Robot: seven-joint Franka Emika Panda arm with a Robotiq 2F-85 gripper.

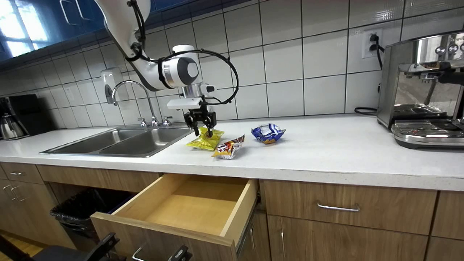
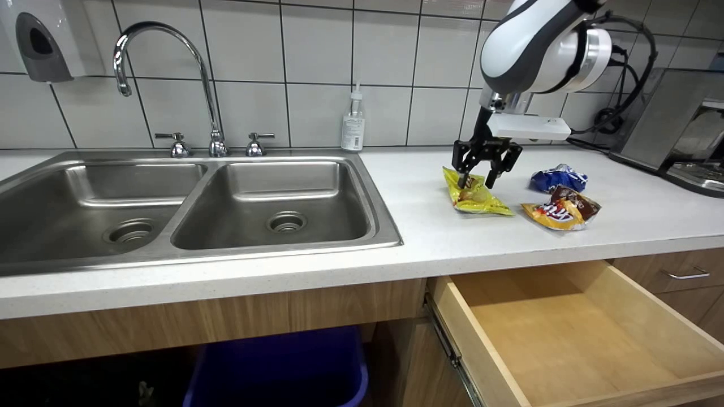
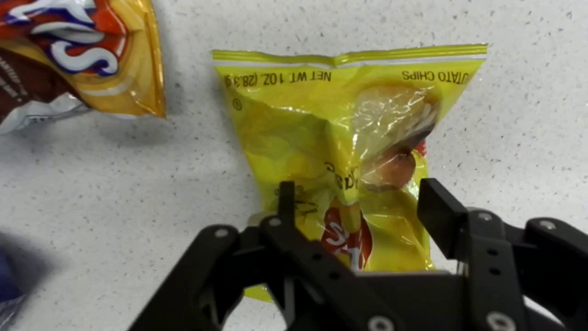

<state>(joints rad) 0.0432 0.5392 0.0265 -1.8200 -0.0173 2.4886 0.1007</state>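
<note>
One yellow chip bag is noted lying on the counter beneath the tool, one end lying between its fingers. The fingers stand apart, one toward each side edge of that end; whether either touches the film cannot be determined. The film is creased, and in the wrist view a sealed edge extends past the fingertips, with its print inverted. An orange-and-brown bag lies near, right of the tool in both exterior views and closer to the counter's front edge. A crumpled blue bag sits likewise to the tool's right, nearer the back of the counter. Below and in front of the tool, a wooden drawer stands pulled out. Left of the tool in both exterior views is a double-basin steel sink, with a chrome faucet at its back edge; a clear pump bottle stands upright behind the sink's rim, also left of the tool. Well apart, at the tool's far right, a metal coffee machine occupies the counter. Under the counter, below and left of the tool, a blue bin is observed.
</note>
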